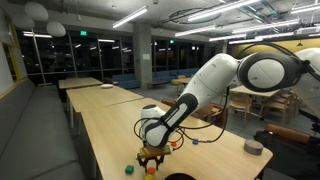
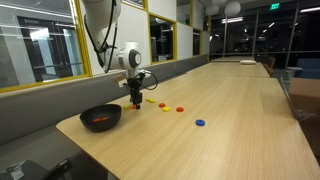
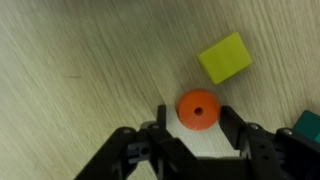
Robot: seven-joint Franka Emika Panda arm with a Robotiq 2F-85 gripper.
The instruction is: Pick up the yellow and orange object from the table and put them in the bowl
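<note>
Long pale wooden table in a dim, glass-walled hall; all positions are given from the orange disc.

Orange disc: flat and round with a centre hole, lying on the tabletop, not yet lifted.

Gripper: jaws moderately spread, one fingertip on each side of the disc with only slim gaps, nothing held. This straddle looks like the set-up for closing across the disc's width.

Yellow square piece: just beyond the disc, apart from it and clear of the fingers, so one piece can probably be taken at a time.

Green block: beside the disc at the frame edge, partly cut off.

Dark bowl: near the disc, on the side away from the red pieces and the blue piece, which makes for a short carry. Both task pieces lie outside it.
</note>
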